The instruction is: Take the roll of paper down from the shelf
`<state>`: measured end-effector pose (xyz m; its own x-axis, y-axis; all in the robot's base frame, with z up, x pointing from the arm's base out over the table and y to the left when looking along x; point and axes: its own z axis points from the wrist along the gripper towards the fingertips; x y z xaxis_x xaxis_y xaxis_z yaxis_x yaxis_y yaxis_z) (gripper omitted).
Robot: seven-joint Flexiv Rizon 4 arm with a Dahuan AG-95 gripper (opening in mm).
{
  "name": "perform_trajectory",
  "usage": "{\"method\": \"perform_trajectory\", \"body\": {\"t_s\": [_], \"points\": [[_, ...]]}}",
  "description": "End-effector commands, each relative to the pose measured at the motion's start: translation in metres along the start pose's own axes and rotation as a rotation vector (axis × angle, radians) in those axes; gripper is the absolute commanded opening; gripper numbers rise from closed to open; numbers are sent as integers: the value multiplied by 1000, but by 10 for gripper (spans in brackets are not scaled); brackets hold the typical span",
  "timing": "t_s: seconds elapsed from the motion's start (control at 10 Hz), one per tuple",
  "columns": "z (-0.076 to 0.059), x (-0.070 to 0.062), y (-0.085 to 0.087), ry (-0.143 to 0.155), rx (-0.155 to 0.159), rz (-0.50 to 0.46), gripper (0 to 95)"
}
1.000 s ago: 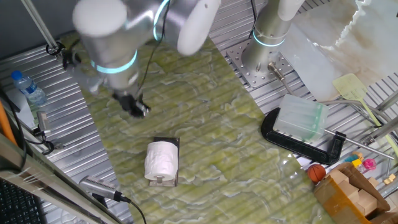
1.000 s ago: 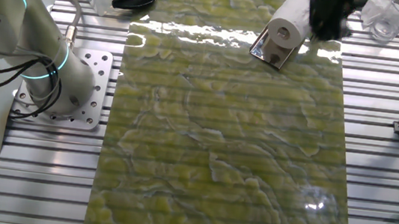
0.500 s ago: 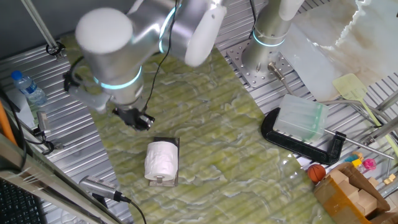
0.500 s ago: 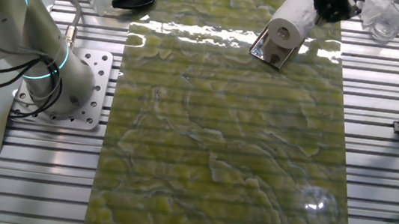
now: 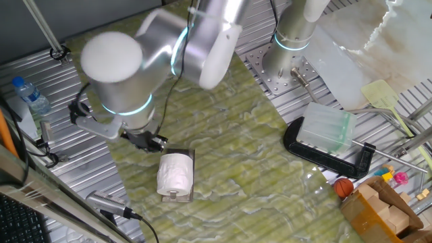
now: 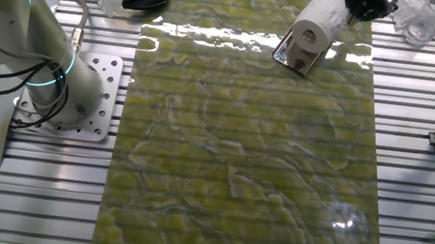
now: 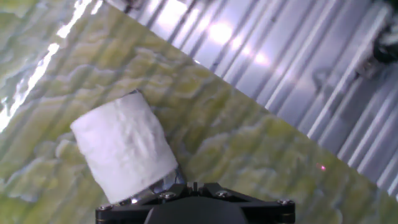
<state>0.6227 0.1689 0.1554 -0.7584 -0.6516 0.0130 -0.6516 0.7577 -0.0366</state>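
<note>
The roll of paper [image 5: 175, 173] is a white embossed cylinder lying on its side on the shelf [image 5: 181, 154], a small shiny metal plate on the green mat. Both also show in the other fixed view, the roll [image 6: 317, 22] on the plate [image 6: 295, 57]. In the hand view the roll [image 7: 124, 149] fills the lower left, with a bit of shiny plate [image 7: 158, 185] under it. My gripper [image 5: 150, 140] hovers just beside the roll's far end, apart from it, and it also shows in the other fixed view [image 6: 368, 6]. Its jaws look closed together and empty in the hand view [image 7: 194, 185].
A clear ribbed plastic box [image 5: 327, 128] sits on a black C-clamp [image 5: 324, 155] at the right. A water bottle [image 5: 30, 94] lies at the left edge. The arm's base [image 6: 58, 79] stands on ribbed metal. Clear glasses [image 6: 418, 18] stand near the gripper.
My gripper has moved down and toward the roll, from well clear of it to just beside its far end. The roll and shelf have not moved.
</note>
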Motion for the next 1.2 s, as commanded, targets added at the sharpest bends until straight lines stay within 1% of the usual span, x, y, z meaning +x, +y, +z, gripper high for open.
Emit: {"method": "perform_trajectory", "body": {"t_s": [0.1,0.3,0.4,0.5,0.6,0.7,0.8,0.9,1.0,1.1,1.2], "points": [[4,-6,0,22,-4,-2,0],[5,-6,0,21,-7,-8,0],[5,-6,0,20,-8,-8,190],[5,-6,0,10,1,-3,190],[5,-6,1,-18,10,-4,190],[4,-6,1,-37,1,-5,190],[4,-6,1,-40,-10,-24,380],[4,-6,1,-40,-16,-34,380],[4,-6,1,-53,-29,-83,570],[4,-6,1,-57,-32,-98,760],[5,-7,9,-63,-29,-148,950]]}}
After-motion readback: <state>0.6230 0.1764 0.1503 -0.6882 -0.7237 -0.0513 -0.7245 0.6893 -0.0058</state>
